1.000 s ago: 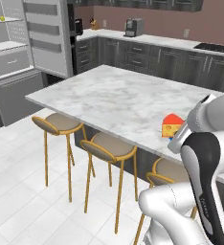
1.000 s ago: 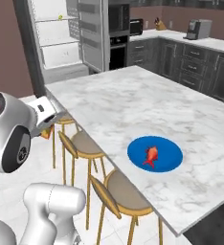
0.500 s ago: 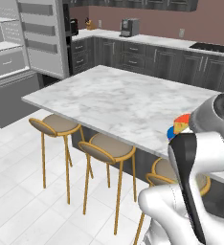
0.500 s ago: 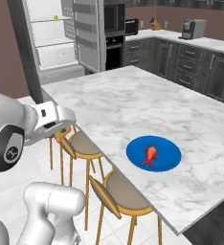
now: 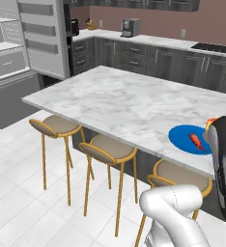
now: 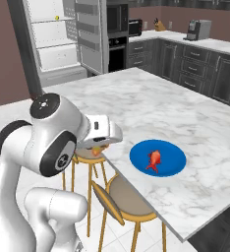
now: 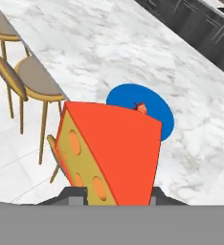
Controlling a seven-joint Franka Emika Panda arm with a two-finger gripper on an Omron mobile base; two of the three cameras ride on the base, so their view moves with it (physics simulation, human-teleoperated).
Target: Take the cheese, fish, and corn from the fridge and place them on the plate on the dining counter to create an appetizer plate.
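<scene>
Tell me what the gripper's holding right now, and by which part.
The cheese, clamped at its lower end between the fingers of the gripper, red rind facing the camera.

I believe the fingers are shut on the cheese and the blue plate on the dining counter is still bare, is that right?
Not quite: the plate on the dining counter already holds the fish, as the right base view shows. The fingers are indeed shut on the cheese.

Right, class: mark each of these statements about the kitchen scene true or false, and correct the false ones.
1. The fish lies on the plate. True.
2. The tool is empty. False: it is shut on the cheese.
3. The fridge door is closed. False: it stands open.
4. The corn sits on a fridge shelf. True.
5. The cheese rests on the plate. False: it is held short of the dining counter.
</scene>
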